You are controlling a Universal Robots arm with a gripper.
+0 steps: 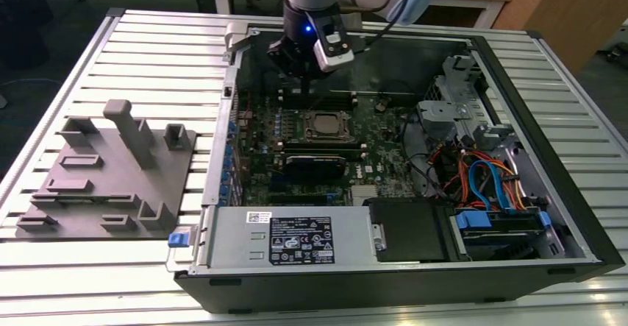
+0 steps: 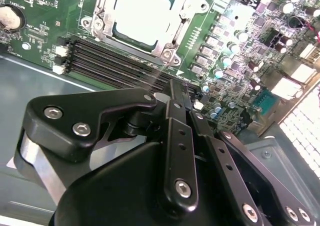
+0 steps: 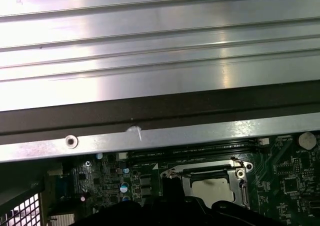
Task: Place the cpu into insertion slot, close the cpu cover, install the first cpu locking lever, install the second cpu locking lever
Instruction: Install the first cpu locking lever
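Observation:
The cpu shows its pale silvery top inside the insertion slot on the green board. The cpu cover lies flat as a metal frame around it, also seen in the first wrist view. A thin silvery lever wire slants up from the socket's corner toward my gripper. The black fingers meet at the tip with nothing seen between them. In the exterior view the gripper hangs over the board just behind the socket, near the case's back wall.
Long black memory slots run between the gripper and the socket. The case wall rises close behind. A power supply, drive cage and cables fill the case. A grey fixture block sits outside on the exterior view's left.

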